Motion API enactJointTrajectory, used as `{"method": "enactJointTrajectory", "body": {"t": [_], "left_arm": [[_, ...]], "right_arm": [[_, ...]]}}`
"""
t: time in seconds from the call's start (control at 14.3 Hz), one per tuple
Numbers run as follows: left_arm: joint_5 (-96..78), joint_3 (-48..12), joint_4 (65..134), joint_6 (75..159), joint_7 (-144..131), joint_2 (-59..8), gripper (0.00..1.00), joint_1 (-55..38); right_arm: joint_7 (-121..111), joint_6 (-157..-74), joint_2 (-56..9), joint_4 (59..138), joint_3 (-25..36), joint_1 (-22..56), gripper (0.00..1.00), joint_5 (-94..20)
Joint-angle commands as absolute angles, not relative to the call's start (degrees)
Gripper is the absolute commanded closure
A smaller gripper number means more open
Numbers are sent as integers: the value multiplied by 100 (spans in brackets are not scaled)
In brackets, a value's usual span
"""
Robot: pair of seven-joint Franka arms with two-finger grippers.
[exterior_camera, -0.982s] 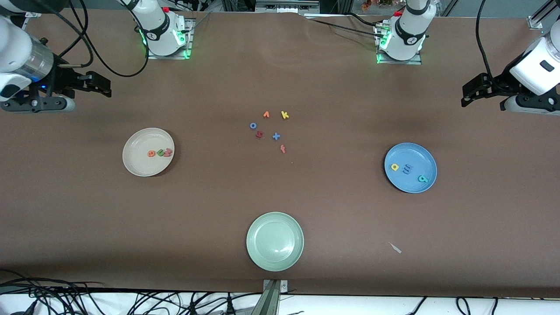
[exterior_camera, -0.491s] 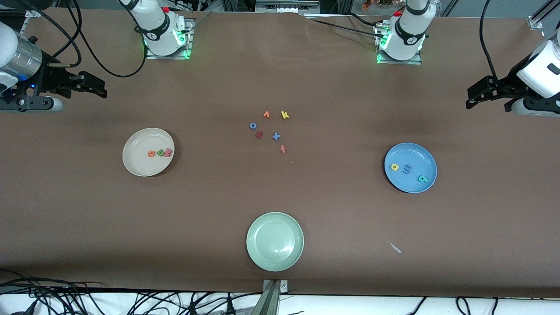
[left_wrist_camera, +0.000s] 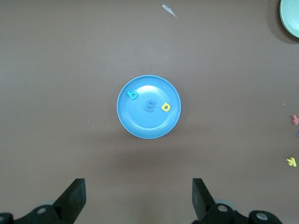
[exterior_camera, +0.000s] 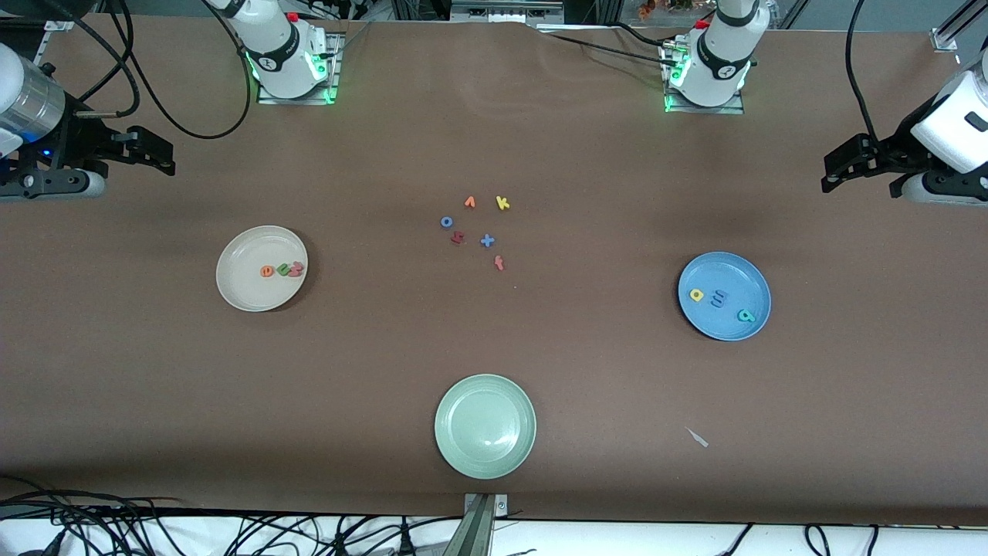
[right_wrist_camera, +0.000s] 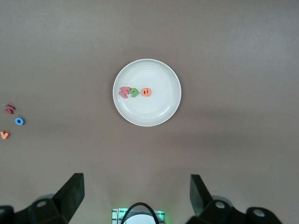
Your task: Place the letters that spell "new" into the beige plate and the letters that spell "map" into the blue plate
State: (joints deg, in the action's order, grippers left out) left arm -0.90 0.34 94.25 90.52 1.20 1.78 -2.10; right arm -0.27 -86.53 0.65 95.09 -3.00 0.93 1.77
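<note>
Both grippers stand open and empty. The right gripper (exterior_camera: 158, 150) has drawn back toward the upper-left edge of the front view, and the left gripper (exterior_camera: 837, 164) has retreated to the upper right. The "new" letters (exterior_camera: 282, 269) lie in the beige plate (exterior_camera: 235, 286), the "map" letters (exterior_camera: 719, 299) in the blue plate (exterior_camera: 733, 328). The task looks complete.

The right arm's end effector (exterior_camera: 150, 147) pokes in from the picture's edge, and most of that arm is cut off. The left arm's end effector (exterior_camera: 837, 164) is cut off the same way at the left arm's end of the surface. In the left wrist view, only a sliver of the pale green plate (left_wrist_camera: 292, 16) shows. The dark red letter (exterior_camera: 457, 238) is too tiny to read.
</note>
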Motion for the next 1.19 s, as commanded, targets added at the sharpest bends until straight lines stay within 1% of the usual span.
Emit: {"method": "enactJointTrajectory", "body": {"t": [0.0,0.7,1.12], "left_arm": [[62,0,9369,9035,141,167,0,-202],[62,0,9369,9035,141,158,0,-202],[62,0,9369,9035,141,158,0,-202]], "right_arm": [[-88,-8604,-35,9325,-334,26,0,246],[-79,-8613,-70,9316,-343,53,0,255],[-62,-8833,-70,9325,-343,53,0,237]]}}
